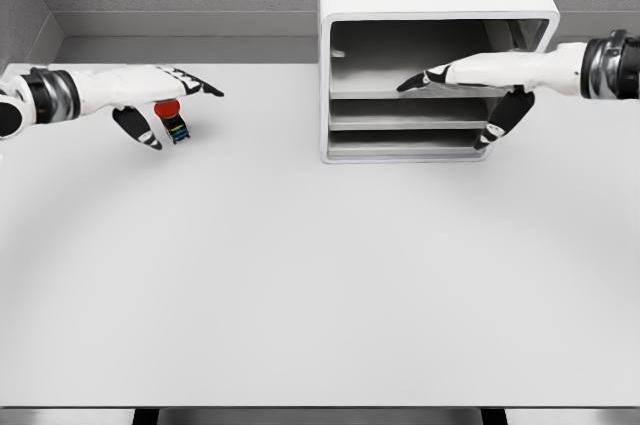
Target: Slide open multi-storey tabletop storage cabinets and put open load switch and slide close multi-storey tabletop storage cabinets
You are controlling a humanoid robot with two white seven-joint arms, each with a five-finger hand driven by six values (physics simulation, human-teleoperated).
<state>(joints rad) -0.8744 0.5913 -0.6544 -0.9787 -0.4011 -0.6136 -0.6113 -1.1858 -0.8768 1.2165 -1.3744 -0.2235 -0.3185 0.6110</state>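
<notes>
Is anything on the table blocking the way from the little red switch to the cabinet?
Nothing visible does. The load switch sits under the left hand, and the table between it and the storage cabinet looks bare. The right hand is at the cabinet's open front.

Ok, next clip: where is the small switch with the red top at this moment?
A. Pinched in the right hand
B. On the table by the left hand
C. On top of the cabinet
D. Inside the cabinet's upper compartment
B: the switch sits on the table just under the left hand, far from the cabinet, where the right hand reaches in holding nothing.
</notes>
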